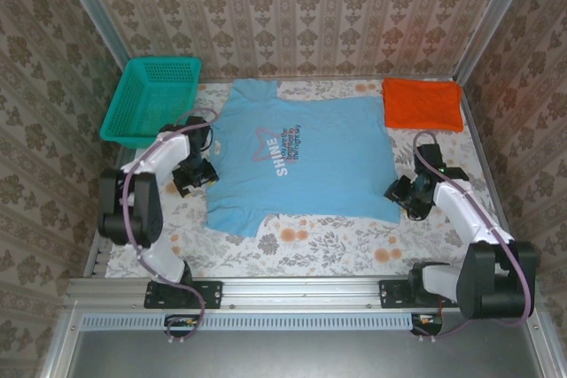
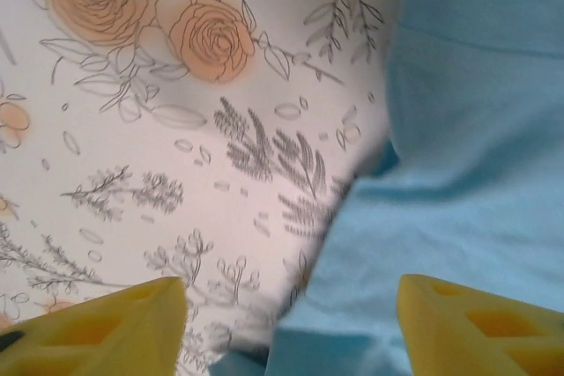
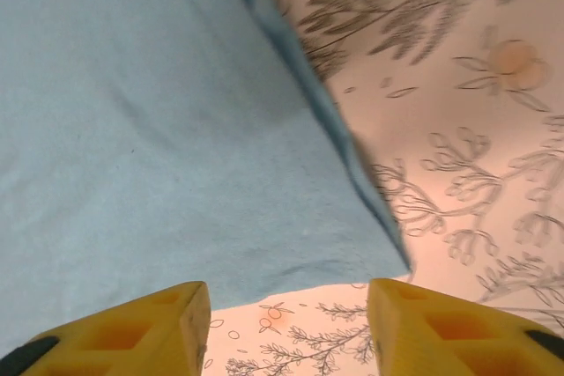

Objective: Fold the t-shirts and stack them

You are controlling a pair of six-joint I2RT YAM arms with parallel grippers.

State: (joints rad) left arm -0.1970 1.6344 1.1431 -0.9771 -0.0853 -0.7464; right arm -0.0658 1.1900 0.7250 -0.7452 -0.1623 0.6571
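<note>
Left gripper [image 2: 291, 297] beside blue "SHINE" t-shirt [image 1: 301, 157]

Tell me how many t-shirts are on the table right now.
2. The light blue shirt lies spread flat in the middle of the table; the orange shirt sits folded at its far right corner. None appears hidden.

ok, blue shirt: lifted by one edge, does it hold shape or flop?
Probably flops: the blue t-shirt is thin cloth lying flat, its edge curling in the left wrist view. Likely light for its spread. Pushed, it would probably bunch rather than slide on the floral tablecloth.
</note>
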